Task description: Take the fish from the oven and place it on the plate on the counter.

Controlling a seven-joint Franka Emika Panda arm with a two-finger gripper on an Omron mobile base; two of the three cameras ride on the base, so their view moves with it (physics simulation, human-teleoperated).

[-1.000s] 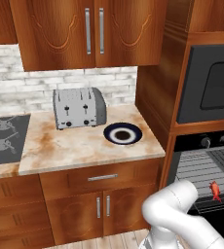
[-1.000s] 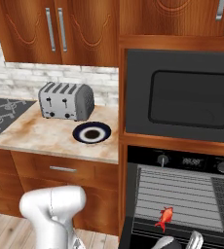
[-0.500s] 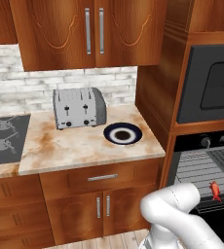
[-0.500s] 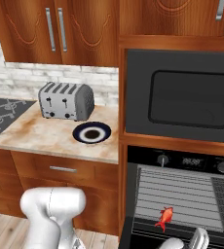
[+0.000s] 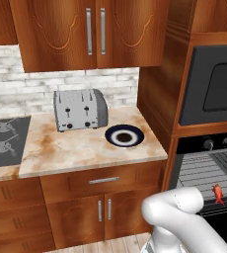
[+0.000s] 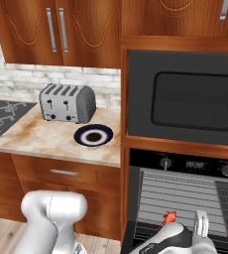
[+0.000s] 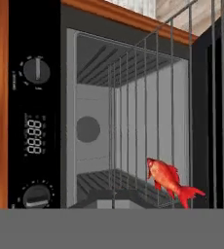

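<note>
Since a second ago your arm has shifted slightly at the oven (image 6: 185,163) front, while the fish, plate and toaster lie where they were. Your gripper (image 6: 201,229) hangs low before the open cavity, just right of the fish (image 6: 169,217), and its fingers are pressed together with nothing between them. You can see the fish, a small glossy red-orange shape with a forked tail, lying on the thin grey wire rack (image 5: 204,170) near that rack's front edge; in the hand view it sits against the bars (image 7: 170,182). Round black knobs (image 7: 36,71) flank a digital display on the oven's panel. On the marbled beige counter (image 5: 61,148), the round navy plate (image 5: 124,136) with its white ring sits near the right edge, close to the front corner, with the brushed-metal toaster (image 5: 80,109) behind it to the left.
</note>
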